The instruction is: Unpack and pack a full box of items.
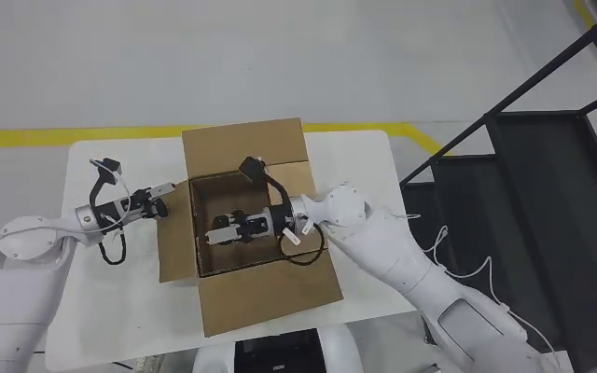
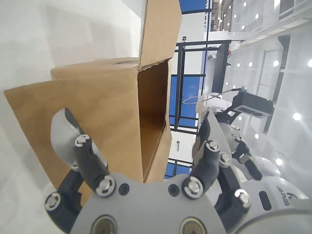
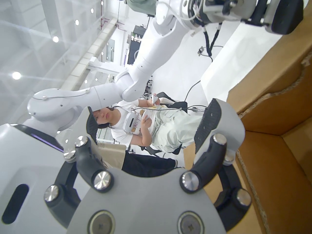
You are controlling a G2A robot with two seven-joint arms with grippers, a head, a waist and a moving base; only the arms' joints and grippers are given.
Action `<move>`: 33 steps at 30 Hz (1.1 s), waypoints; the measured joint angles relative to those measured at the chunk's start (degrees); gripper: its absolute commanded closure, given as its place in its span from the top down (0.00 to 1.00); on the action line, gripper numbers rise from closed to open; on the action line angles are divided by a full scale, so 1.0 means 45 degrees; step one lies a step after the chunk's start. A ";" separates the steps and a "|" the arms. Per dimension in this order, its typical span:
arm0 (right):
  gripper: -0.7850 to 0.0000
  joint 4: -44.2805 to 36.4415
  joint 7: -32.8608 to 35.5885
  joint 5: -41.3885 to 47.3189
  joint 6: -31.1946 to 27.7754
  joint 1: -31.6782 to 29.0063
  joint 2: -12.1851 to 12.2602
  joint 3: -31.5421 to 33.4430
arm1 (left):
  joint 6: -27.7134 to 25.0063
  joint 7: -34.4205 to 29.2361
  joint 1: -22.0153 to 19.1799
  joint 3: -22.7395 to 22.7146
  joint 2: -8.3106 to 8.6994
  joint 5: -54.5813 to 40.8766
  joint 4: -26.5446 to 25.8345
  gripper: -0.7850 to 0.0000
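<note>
– On the white counter (image 1: 103,308), where does the box (image 1: 266,294) sit?
– Near its middle: an open cardboard box, three flaps spread outward and the one on the robot's right folded in, the opening facing up. What lies inside I cannot tell; the bottom is in shade.
– And the right gripper (image 1: 216,232)?
– It is at the opening, within the walls as seen from above, its arm coming in across the flap on the robot's right. Its fingers (image 3: 209,120) are spread wide with nothing between them. A brown inner wall of the box is just beside one finger in the right wrist view.
– The left gripper (image 1: 160,201)?
– Outside the box, by the flap on the robot's left. Its fingers (image 2: 64,127) are also wide apart and hold nothing. In the left wrist view an edge of the cardboard runs up between them, but whether either finger touches it I cannot tell. The two grippers are apart, with the box's left wall between them.
– Anything else about?
– A yellow line (image 1: 93,137) on the floor beyond the counter, and black stairs (image 1: 532,177) off to the robot's right.
</note>
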 measured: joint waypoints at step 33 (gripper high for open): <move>1.00 -0.0857 0.1009 0.1200 -0.0031 -0.3147 0.1319 0.4747 | -0.0358 -0.2098 -0.2004 0.0838 -0.0190 -0.0705 -0.3055 1.00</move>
